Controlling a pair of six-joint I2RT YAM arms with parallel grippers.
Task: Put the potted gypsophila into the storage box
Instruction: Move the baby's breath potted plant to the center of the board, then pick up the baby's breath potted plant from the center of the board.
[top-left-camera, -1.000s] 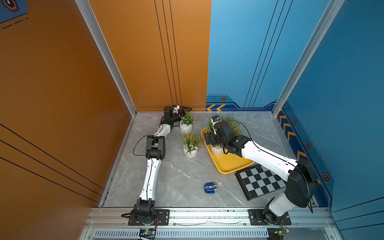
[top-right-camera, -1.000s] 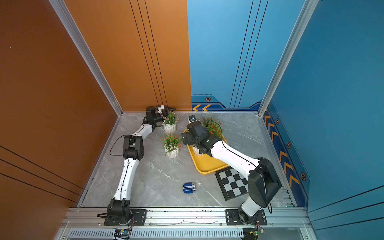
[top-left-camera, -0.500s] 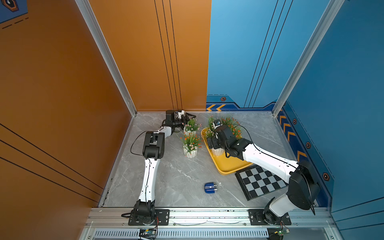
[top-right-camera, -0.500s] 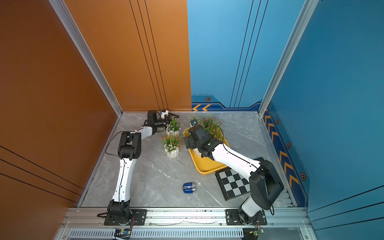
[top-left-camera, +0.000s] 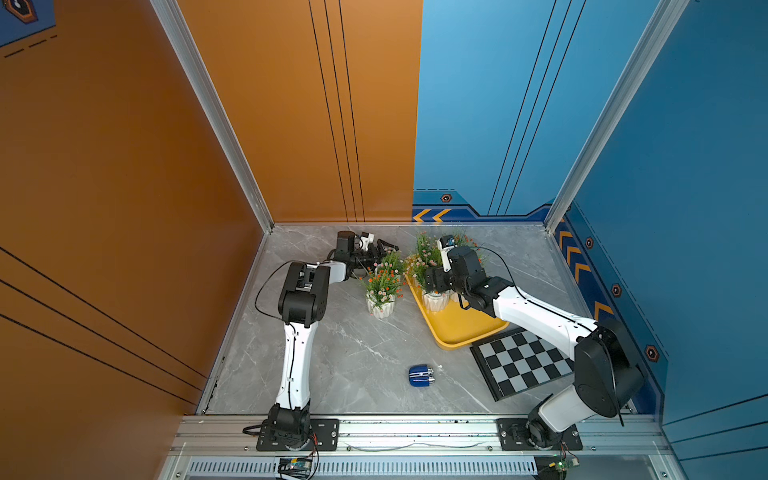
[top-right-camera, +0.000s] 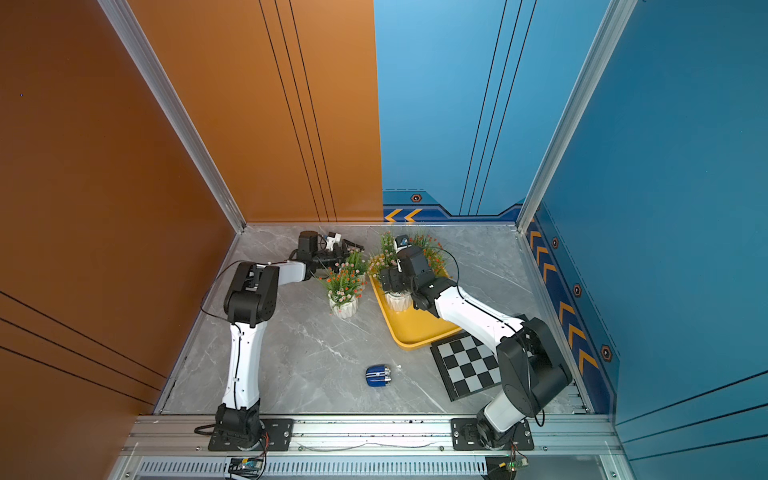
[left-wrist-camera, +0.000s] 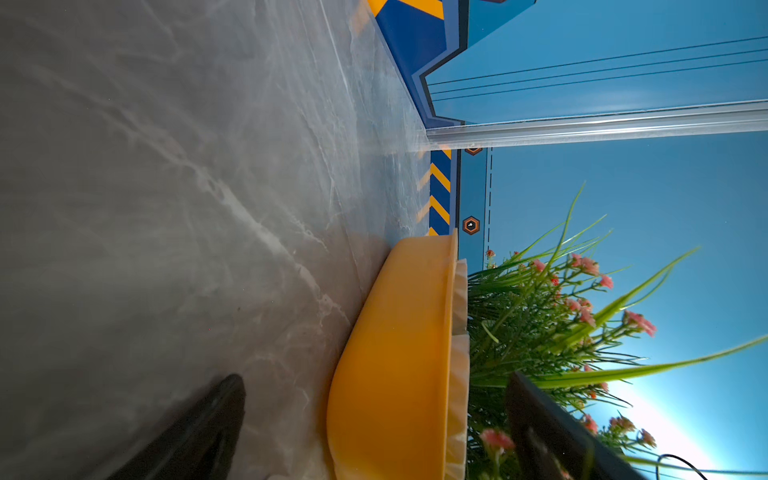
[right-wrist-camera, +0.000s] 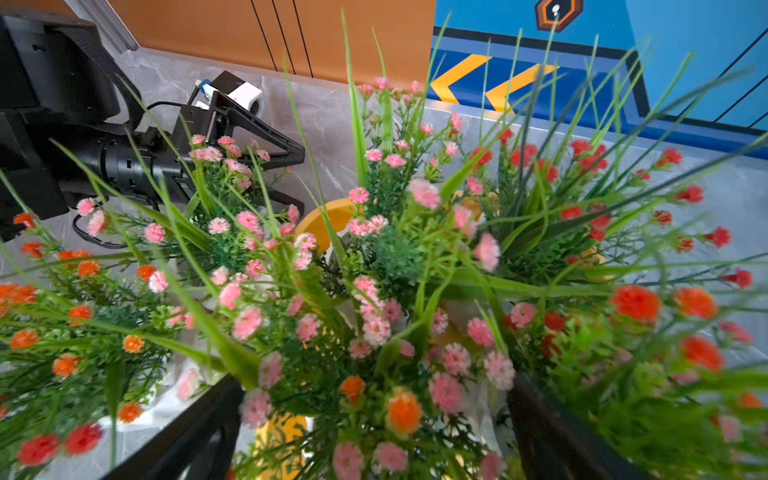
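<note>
Now, the work falls to my left claw (right-wrist-camera: 302, 179). Counting the far wall as twelve, it lies rolled on its side low over the table (top-left-camera: 332, 353) at twelve o'clock, fingers wide apart with nothing between them. The box (top-left-camera: 461, 328) sits just at three o'clock of it, its far half crowded with pots and its six o'clock half bare. The pink pot (top-left-camera: 390, 265) stands on the table outside the box, close by the box's eleven o'clock corner and just at five o'clock of the left claw. Leaves hide whether I touch it.

To do this well, I judge I should roll level and come in low, so the fingers straddle the white pot and not the springy stems. Then I squeeze gently, lift clear of the rim and set down in the bare half.

Around it, my right arm (top-left-camera: 540, 316) reaches across the box from four o'clock. My right claw (right-wrist-camera: 374, 380) hangs spread wide over a boxed pot (top-left-camera: 435, 300), so it blocks the straightest way in and ought to pull back.

A checkered board (top-left-camera: 523, 363) lies just beside the box's six o'clock end, out of the way. The orange pot (top-left-camera: 380, 307), also outside, stands at six o'clock of the pink one, near enough for stems to tangle. A blue object (top-left-camera: 421, 376) lies alone toward the front edge.
</note>
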